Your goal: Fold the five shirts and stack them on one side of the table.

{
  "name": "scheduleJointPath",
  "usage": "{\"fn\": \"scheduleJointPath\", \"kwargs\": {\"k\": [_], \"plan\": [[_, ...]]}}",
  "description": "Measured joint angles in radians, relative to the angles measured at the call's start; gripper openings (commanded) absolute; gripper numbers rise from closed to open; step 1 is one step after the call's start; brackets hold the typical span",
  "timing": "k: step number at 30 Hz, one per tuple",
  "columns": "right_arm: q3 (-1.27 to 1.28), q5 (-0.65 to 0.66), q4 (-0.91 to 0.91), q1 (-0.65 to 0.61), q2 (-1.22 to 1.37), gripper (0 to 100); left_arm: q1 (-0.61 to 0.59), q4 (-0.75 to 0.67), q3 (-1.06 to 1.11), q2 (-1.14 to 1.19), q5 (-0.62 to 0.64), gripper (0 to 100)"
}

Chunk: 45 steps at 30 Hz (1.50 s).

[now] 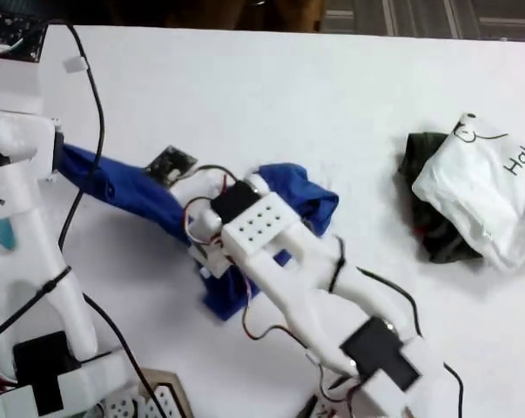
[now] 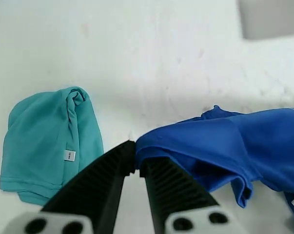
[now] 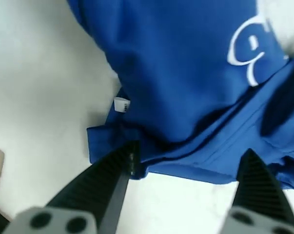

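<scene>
I am folding the blue shirt (image 1: 123, 187), which lies stretched over the middle of the table (image 1: 288, 87). My left gripper (image 2: 136, 163) pinches one edge of it. My right gripper (image 3: 186, 156) hangs spread above the cloth, perhaps near the hem. The next move needs the right to close there and carry the cloth over.

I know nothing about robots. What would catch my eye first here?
A bright blue shirt stretches across the middle of the white table, one end pinched in the left gripper, the right gripper open over its hem. On the right in the high view a white shirt lies on a dark shirt, and a teal shirt lies near the left gripper.
</scene>
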Motion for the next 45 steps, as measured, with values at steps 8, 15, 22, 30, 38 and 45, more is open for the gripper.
{"fn": "scheduleJointPath", "kwargs": {"k": [8, 15, 22, 30, 38, 45], "plan": [[-0.049, -0.046, -0.005, 0.005, 0.164, 1.8, 0.0, 0.0, 0.0, 0.0, 0.0, 3], [-0.187, -0.054, 0.109, 0.107, 0.207, 1.8, 0.0, 0.0, 0.0, 0.0, 0.0, 3], [-0.351, -0.044, 0.269, 0.253, 0.175, 1.9, 0.0, 0.0, 0.0, 0.0, 0.0, 3], [-0.574, 0.17, 0.405, 0.362, 0.077, 1.9, 0.0, 0.0, 0.0, -0.003, 0.0, 3], [-0.589, 0.448, 0.405, 0.606, 0.101, 2.4, 0.002, 0.0, 0.0, -0.04, 0.0, 3], [-0.589, 0.617, 0.405, 0.741, 0.127, 2.4, 0.0, 0.0, 0.0, -0.04, 0.002, 3]]}}
